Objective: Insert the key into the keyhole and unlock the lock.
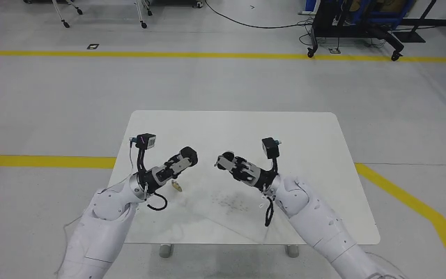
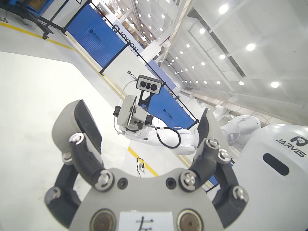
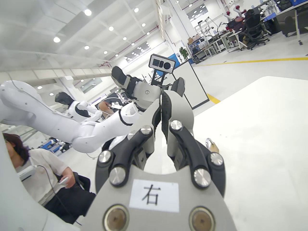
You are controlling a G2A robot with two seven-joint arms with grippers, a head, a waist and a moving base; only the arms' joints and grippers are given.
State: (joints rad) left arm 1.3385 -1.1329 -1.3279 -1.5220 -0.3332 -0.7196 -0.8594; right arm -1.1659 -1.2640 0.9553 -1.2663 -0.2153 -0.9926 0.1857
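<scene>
- Your left gripper (image 1: 188, 156) is released. In its wrist view the two ribbed fingers (image 2: 87, 123) stand wide apart with nothing between them.
- Your right gripper (image 1: 225, 161) is clenched, its pads (image 3: 166, 111) pressed flat together. You cannot tell from these views whether anything thin is pinched between them.
- The two grippers hang above the middle of the white table (image 1: 306, 132), tips facing each other and a short gap apart, left one on the left.
- The brass lock (image 1: 177, 186) lies on the table, touching neither gripper. It sits on the near side of your left gripper, just beside that arm's wrist.
- From your right gripper the lock is to the left and nearer to you.
- The lock's shackle points roughly toward the far side.
</scene>
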